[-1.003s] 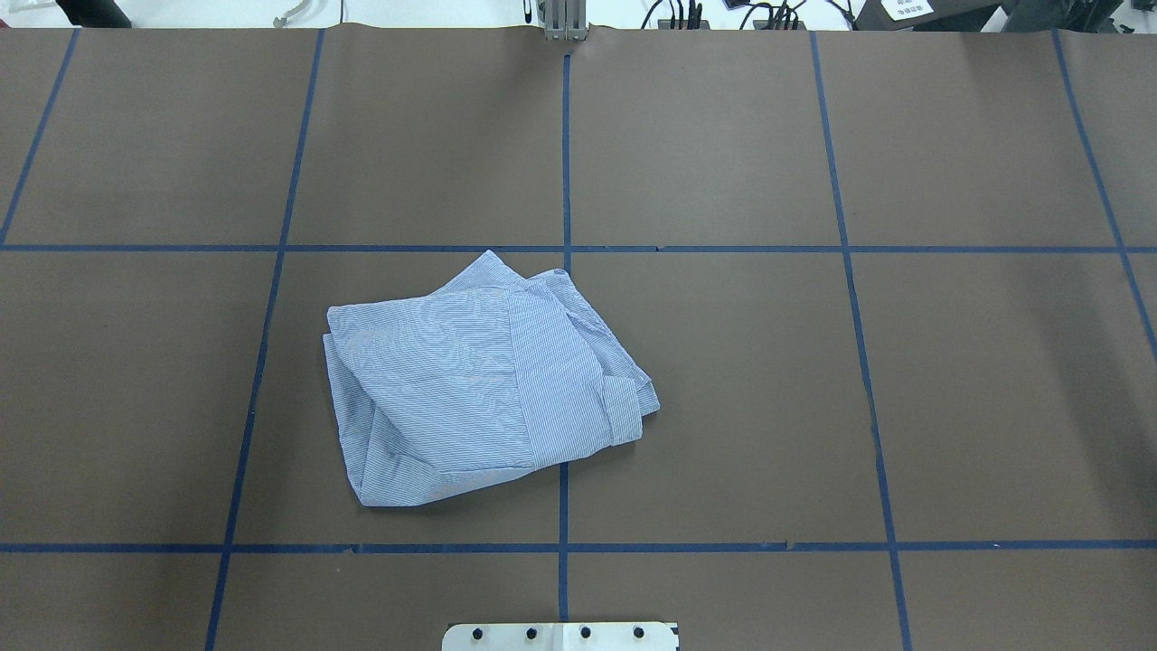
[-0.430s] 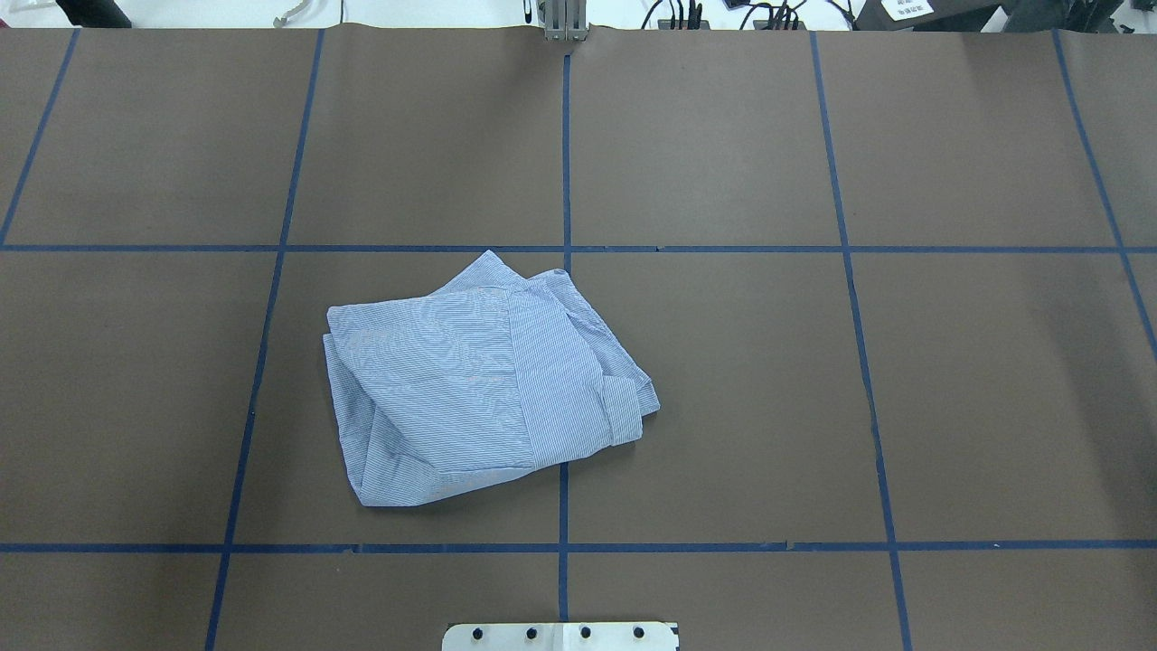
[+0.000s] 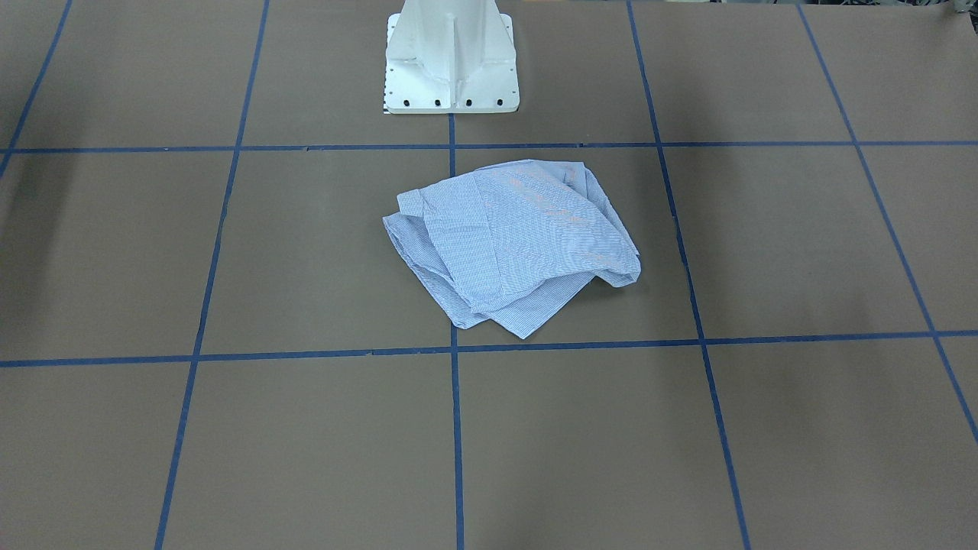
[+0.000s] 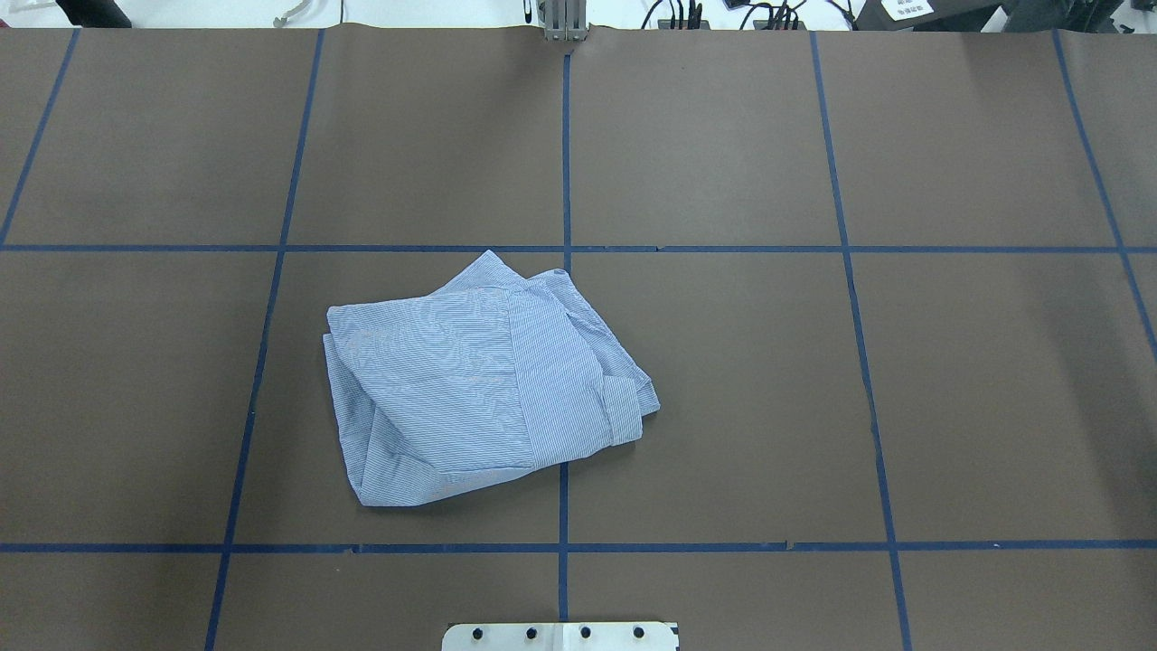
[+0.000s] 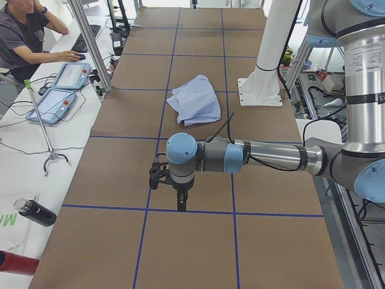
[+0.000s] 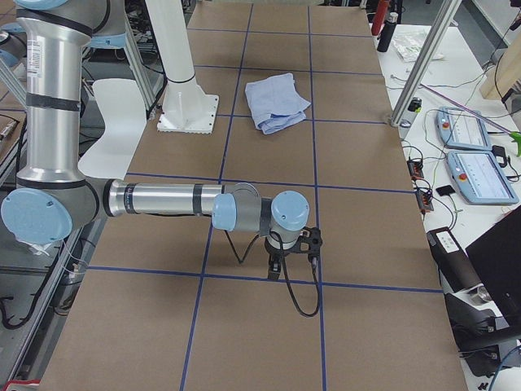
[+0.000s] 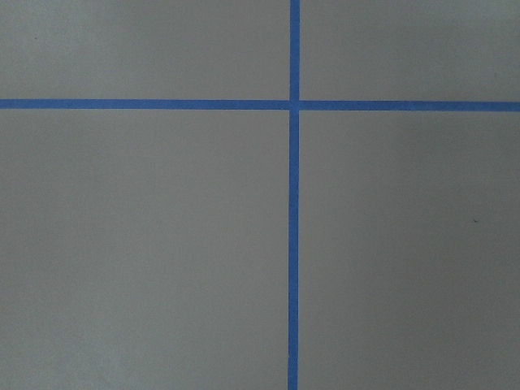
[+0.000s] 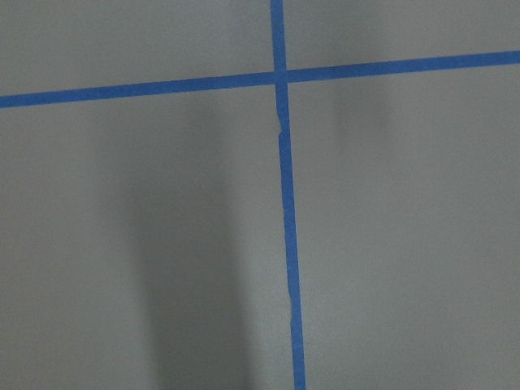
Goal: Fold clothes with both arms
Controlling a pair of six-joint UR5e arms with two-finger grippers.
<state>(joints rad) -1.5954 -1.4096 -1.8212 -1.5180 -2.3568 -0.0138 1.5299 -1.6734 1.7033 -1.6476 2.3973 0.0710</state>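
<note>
The clothes, a light blue and white striped shirt (image 4: 479,389), lie folded into a rumpled bundle left of the table's middle, also seen in the front-facing view (image 3: 512,237). Nothing holds the shirt (image 5: 195,99). Both arms are stretched out over the table's far ends, well away from the shirt (image 6: 277,99). The left gripper (image 5: 180,201) points down over a blue tape line; the right gripper (image 6: 277,265) does the same at the opposite end. I cannot tell whether either is open or shut. Both wrist views show only bare brown table and tape lines.
The white pedestal base (image 3: 451,69) stands just behind the shirt. Blue tape lines (image 4: 565,145) divide the brown table into squares. A person (image 5: 24,36) sits at a side desk with teach pendants (image 5: 57,99) and a bottle (image 5: 36,212).
</note>
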